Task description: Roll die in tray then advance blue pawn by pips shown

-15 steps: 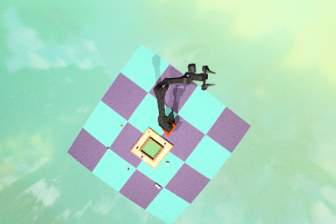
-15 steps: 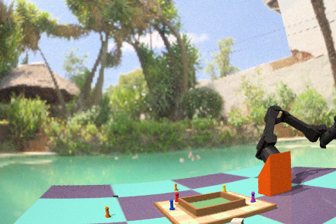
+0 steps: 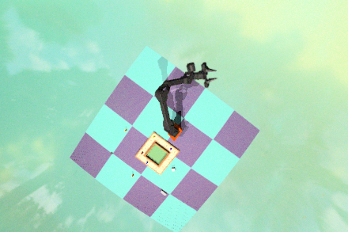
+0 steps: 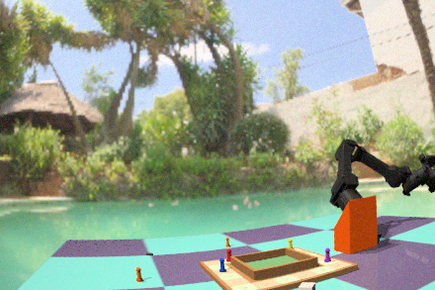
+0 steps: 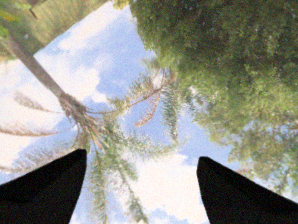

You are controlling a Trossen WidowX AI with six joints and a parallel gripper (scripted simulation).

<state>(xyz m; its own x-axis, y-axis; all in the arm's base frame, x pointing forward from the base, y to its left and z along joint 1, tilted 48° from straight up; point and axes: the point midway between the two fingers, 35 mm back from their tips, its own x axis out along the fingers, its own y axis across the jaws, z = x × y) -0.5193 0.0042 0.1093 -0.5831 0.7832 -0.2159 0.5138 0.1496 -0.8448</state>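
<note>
One pincer (image 3: 216,74) (image 5: 143,161) is partway open, and you can see it has nothing between its two fingers. Your black arm (image 3: 161,104) (image 4: 371,158) goes up from its orange base (image 3: 174,137) (image 4: 363,226) and bends over, so the pincer hangs high up, well apart from the game. The white die (image 3: 173,169) (image 4: 306,286) sits on the checkered surface (image 3: 213,109) (image 4: 188,267), just beside the game board (image 3: 138,155) (image 4: 338,266) and outside the tray (image 3: 152,147) (image 4: 277,269). You can't tell how many pips are on its top. The tray is in the middle of the board, with a green floor. Your blue pawn (image 3: 147,162) (image 4: 221,265) stands up on the board near the red pawn (image 3: 142,153) (image 4: 228,255). The yellow pawn (image 3: 154,136) (image 4: 290,243) and purple pawn (image 3: 171,149) (image 4: 327,254) stand on the board too. Two orange pawns, one nearer (image 4: 138,274) and one farther (image 4: 227,241), stand off the board.
</note>
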